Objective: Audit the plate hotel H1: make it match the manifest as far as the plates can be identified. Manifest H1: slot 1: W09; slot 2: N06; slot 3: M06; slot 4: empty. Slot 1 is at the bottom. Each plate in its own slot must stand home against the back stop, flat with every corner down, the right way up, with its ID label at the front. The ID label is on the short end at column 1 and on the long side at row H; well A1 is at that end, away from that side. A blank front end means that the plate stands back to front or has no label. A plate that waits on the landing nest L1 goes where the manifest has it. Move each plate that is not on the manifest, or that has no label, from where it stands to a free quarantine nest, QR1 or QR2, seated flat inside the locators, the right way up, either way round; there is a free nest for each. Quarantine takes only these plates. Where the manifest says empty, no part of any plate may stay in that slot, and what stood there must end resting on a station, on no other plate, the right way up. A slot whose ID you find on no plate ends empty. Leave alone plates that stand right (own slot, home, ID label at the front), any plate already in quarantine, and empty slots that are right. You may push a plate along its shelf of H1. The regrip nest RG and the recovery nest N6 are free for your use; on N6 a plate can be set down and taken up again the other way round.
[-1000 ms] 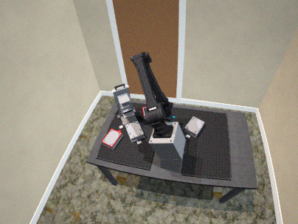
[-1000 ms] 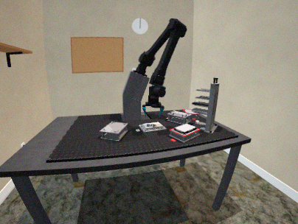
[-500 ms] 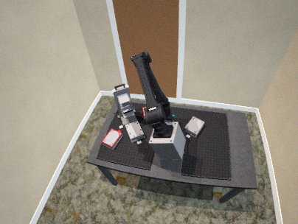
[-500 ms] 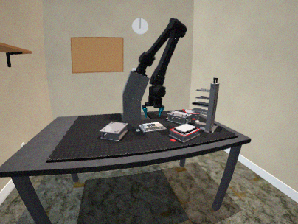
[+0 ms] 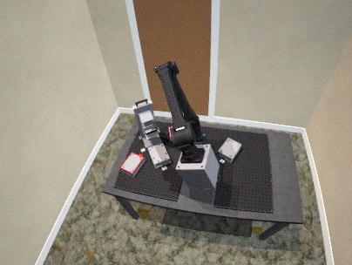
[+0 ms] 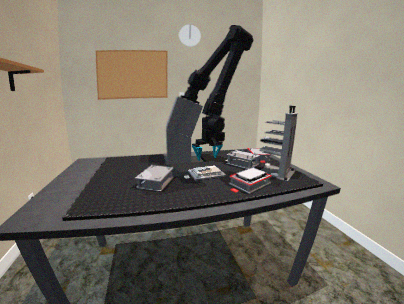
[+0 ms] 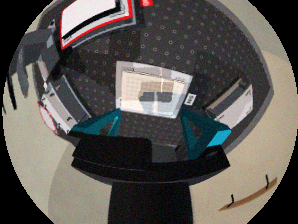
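My gripper (image 6: 207,151) (image 7: 150,111) is open, with its teal fingers spread and nothing between them. It hangs a little above a white well plate (image 6: 206,172) (image 7: 152,90) that lies flat on the black mat. The plate hotel H1 (image 6: 286,145) (image 5: 145,117) stands at the mat's edge; I cannot tell from here which shelves hold plates. A white plate in a red-rimmed nest (image 6: 251,176) (image 5: 132,163) (image 7: 93,10) lies near the hotel. Another plate (image 6: 242,158) lies between the gripper and the hotel. In the top view the arm hides most of the gripper.
A grey plate (image 6: 154,177) (image 5: 229,149) (image 7: 229,106) lies apart from the others on the mat. The arm's grey pedestal (image 6: 180,132) (image 5: 198,167) stands right behind the plate under the gripper. A small red marker (image 7: 147,0) lies on the mat.
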### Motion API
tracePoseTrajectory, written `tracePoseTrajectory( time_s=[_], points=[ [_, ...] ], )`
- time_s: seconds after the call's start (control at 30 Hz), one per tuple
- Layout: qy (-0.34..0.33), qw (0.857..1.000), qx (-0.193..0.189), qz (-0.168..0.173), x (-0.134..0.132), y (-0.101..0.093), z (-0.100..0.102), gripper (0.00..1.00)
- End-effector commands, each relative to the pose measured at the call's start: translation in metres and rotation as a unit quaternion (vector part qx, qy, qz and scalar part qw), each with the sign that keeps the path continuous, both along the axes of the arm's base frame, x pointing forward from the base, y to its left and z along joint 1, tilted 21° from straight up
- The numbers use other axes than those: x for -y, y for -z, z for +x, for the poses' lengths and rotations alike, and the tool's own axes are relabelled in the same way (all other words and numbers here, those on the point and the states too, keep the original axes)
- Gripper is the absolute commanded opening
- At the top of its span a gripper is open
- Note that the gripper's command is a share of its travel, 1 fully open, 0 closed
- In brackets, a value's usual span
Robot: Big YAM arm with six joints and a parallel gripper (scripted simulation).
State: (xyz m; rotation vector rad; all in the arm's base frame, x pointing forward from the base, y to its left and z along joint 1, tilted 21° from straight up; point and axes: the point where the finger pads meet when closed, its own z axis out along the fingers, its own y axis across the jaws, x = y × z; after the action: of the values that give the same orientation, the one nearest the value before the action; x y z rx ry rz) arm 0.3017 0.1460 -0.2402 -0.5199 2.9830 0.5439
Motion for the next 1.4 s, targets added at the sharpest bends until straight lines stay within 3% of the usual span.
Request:
tracePoseTrajectory(
  time_s=[0.0, 0.3, 0.7, 0.93, 1.2, 1.27, 1.37],
  points=[
    [-0.049, 0.999, 0.013, -0.001, 0.0033, -0.0008, -0.0045, 1.0],
    [-0.114, 0.993, 0.038, 0.0, 0.0033, -0.0008, -0.0046, 1.0],
    [-0.211, 0.975, 0.075, 0.0, 0.0031, -0.0007, -0.0047, 1.0],
    [-0.295, 0.949, 0.106, 0.0, 0.0031, -0.0007, -0.0049, 1.0],
    [-0.388, 0.911, 0.141, 0.001, 0.0031, -0.0007, -0.0052, 1.0],
    [-0.388, 0.911, 0.141, 0.001, 0.0031, -0.0007, -0.0052, 1.0],
    [-0.422, 0.893, 0.154, 0.001, 0.0031, -0.0007, -0.0053, 1.0]
  ],
)
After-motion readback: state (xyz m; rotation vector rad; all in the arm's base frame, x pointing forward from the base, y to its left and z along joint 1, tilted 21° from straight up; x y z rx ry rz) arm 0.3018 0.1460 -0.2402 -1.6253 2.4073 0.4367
